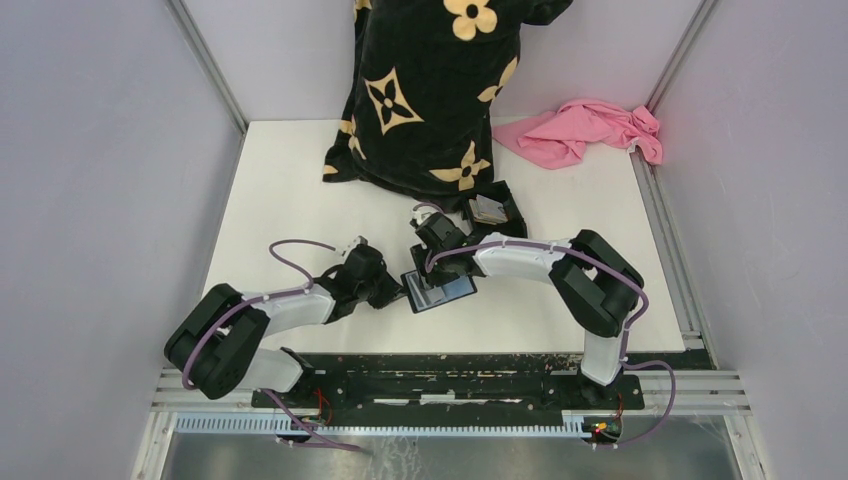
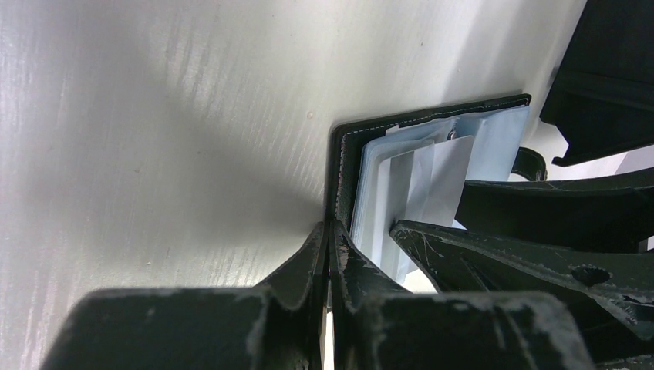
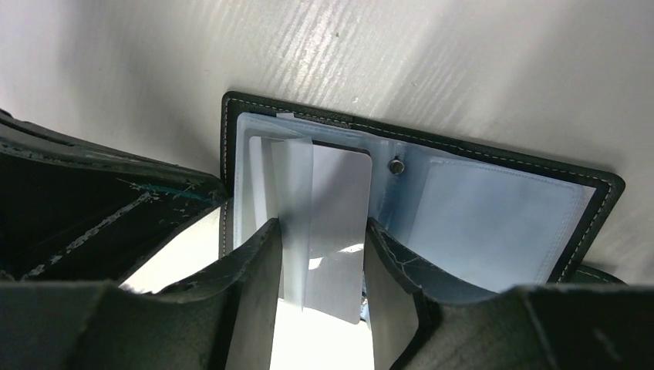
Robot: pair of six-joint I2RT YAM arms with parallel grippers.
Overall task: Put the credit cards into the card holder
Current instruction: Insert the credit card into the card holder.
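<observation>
The black card holder (image 1: 445, 291) lies open on the white table, its greyish clear pockets facing up. My left gripper (image 1: 397, 291) is shut on the holder's left edge; in the left wrist view (image 2: 332, 231) the jaws pinch the black stitched cover (image 2: 344, 158). My right gripper (image 1: 440, 258) is above the holder, part open around the whitish-grey card (image 3: 333, 202) at its two long edges. The card's far end is inside the left pocket of the holder (image 3: 493, 212), under a clear flap. The card also shows in the left wrist view (image 2: 436, 173). The blue card is not clearly visible.
A black shallow tray (image 1: 505, 197) holding something light lies just behind the right gripper. A black cloth with tan flowers (image 1: 430, 90) lies draped at the back centre. A pink cloth (image 1: 585, 130) lies at the back right. Metal rails run along the table's sides.
</observation>
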